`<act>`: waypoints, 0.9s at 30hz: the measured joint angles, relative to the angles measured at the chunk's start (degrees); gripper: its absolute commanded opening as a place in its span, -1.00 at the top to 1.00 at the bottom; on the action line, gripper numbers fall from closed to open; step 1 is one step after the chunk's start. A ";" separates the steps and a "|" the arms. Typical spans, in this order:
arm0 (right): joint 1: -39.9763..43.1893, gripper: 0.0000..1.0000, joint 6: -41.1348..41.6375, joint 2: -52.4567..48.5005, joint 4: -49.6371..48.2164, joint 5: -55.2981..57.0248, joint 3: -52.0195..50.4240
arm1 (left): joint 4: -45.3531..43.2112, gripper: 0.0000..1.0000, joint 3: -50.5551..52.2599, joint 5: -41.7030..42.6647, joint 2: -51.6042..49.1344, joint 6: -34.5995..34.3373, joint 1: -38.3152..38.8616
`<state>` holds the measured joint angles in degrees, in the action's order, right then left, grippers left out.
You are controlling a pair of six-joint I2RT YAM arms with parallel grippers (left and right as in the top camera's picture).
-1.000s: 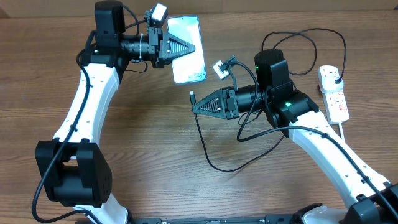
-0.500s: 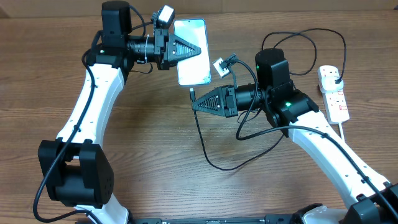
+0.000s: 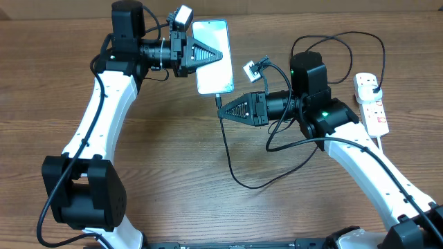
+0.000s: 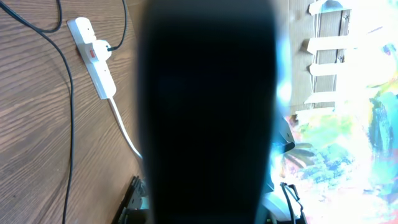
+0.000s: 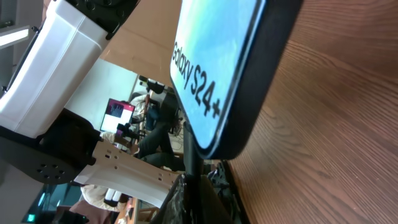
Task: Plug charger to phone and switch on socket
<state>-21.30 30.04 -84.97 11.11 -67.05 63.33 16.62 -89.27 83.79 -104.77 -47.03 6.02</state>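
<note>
The wooden tabletop (image 3: 173,173) carries the white socket (image 3: 372,105) at three o'clock, and the charger (image 3: 227,159) loops its black cable near centre.

We see a table (image 3: 173,180) of brown wood with plain grain, matt, with hardly any sheen. The phone (image 3: 214,59), upper centre of the overhead view, has a glossy glass face; in the right wrist view its edge is smooth black with a soft shine. The socket (image 3: 372,107) at the right edge is smooth white plastic with red markings. The charger (image 3: 225,153) has a smooth, matt black sheath. The arms (image 3: 95,117) wear glossy white shells with matt black joints; the left gripper (image 3: 224,52) and right gripper (image 3: 222,113) look like matt black ribbed plastic
</note>
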 measured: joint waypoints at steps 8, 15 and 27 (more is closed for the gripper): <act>-0.02 0.93 0.87 0.00 -1.46 -0.20 -0.02 | -0.17 0.91 0.00 -0.13 0.00 0.00 0.00; 0.22 0.93 2.54 0.00 -3.89 0.02 -0.02 | -0.13 0.92 0.00 -0.22 0.00 0.00 0.00; 0.22 0.93 2.95 0.00 -1.14 -0.28 0.00 | -0.15 0.91 0.00 -1.33 0.00 -1.09 0.00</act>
<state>-21.08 32.99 -84.97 9.98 -67.33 63.33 16.47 -89.27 82.46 -104.77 -48.12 6.02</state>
